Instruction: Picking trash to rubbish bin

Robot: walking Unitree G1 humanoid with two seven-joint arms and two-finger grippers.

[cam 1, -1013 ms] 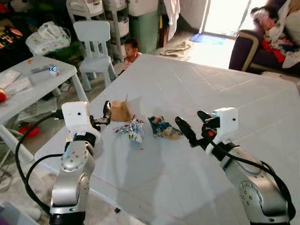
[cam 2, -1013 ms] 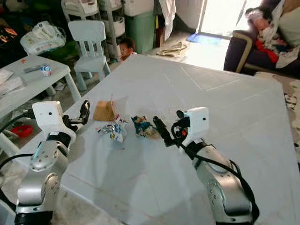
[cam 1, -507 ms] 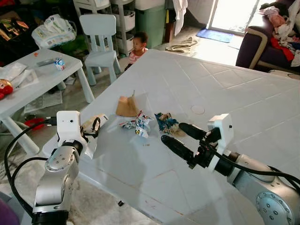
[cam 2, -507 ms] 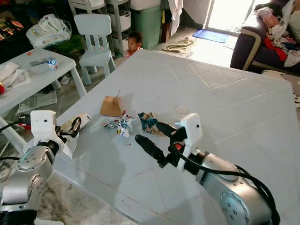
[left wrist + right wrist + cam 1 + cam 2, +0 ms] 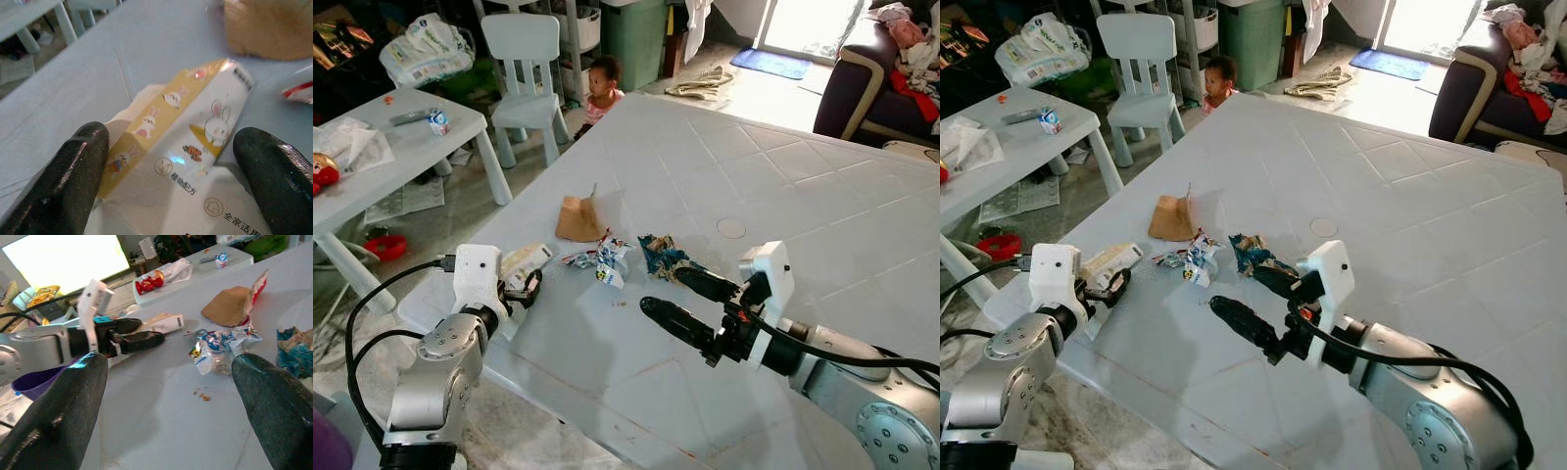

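Note:
On the big white table [image 5: 783,186] lie a brown paper scrap [image 5: 578,217], a crumpled colourful wrapper [image 5: 599,264] and a crumpled blue wrapper [image 5: 661,257]. A yellow-and-white carton with rabbit pictures [image 5: 524,260] lies near the table's left edge. My left gripper [image 5: 527,286] is open at that carton [image 5: 195,142], one finger on each side of its near end. My right gripper [image 5: 662,292] is open wide a hand's width above the table, its upper finger beside the blue wrapper [image 5: 296,352]. Nothing is between its fingers.
A small white table [image 5: 391,147] with clutter stands to the left, and a white child's chair [image 5: 524,59] behind it. A small child [image 5: 600,83] stands at the big table's far edge. A green bin [image 5: 636,34] is at the back, a sofa [image 5: 871,78] at the right.
The view has shifted. My left gripper came down from beside the brown paper to the carton at the table's left edge. My right gripper turned and moved at about the same height, still open.

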